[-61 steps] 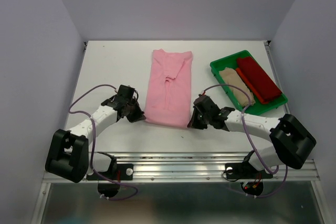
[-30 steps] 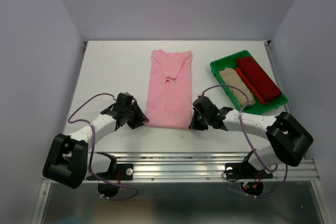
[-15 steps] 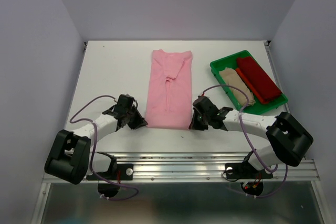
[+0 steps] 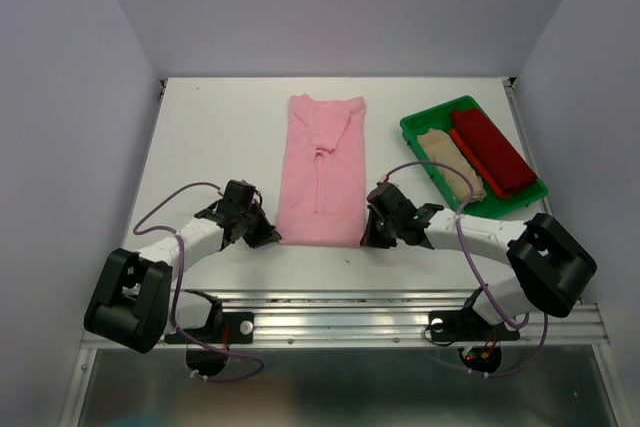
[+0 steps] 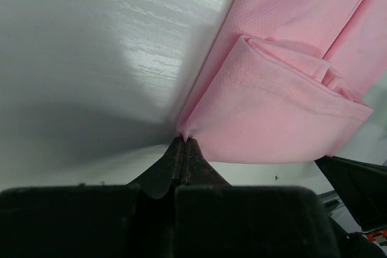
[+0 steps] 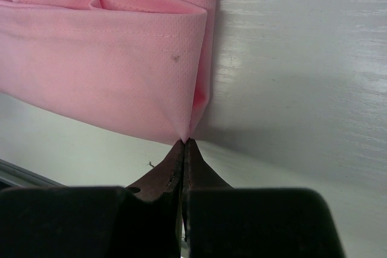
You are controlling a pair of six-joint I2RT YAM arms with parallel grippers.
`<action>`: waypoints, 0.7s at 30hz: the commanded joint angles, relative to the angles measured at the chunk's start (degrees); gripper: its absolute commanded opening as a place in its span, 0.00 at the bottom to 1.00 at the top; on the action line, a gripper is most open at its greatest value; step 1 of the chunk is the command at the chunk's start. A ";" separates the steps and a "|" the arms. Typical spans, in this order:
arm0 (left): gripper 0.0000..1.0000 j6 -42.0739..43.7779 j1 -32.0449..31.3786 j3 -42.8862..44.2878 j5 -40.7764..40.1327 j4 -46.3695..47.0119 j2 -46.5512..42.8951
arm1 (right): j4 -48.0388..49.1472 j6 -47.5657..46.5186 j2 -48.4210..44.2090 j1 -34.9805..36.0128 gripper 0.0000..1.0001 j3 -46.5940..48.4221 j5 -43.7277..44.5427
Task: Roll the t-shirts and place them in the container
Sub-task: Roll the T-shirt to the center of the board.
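A light pink t-shirt [image 4: 322, 167] lies folded into a long strip on the white table, collar end far, hem near. My left gripper [image 4: 272, 237] is shut on the hem's near left corner [image 5: 185, 132]. My right gripper [image 4: 366, 237] is shut on the near right corner [image 6: 187, 136]. Both wrist views show the pink cloth [image 5: 284, 119] [image 6: 103, 70] pinched at the very tips of the fingers. A beige t-shirt [image 4: 448, 163] and a dark red t-shirt [image 4: 492, 151] lie rolled in the green tray.
The green tray [image 4: 414, 129] stands at the right of the table, just beyond my right arm. Purple walls close the table in at the left, back and right. A metal rail [image 4: 340, 309] runs along the near edge.
My left gripper has closed on the near left corner of the pink t-shirt after sliding in a little toward it. My right gripper has stayed shut on the right corner.
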 commanded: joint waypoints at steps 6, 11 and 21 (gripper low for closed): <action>0.00 1.29 -0.25 3.03 2.67 -3.84 0.72 | -1.55 -1.47 -2.23 -0.08 0.01 2.64 1.27; 0.00 1.11 -0.25 5.67 2.32 -5.69 0.63 | -1.99 -2.34 -3.02 -1.31 0.01 3.52 -0.74; 0.00 1.46 -0.25 9.80 2.49 -9.12 3.44 | -4.98 -5.15 -1.09 -3.68 0.01 6.94 -6.11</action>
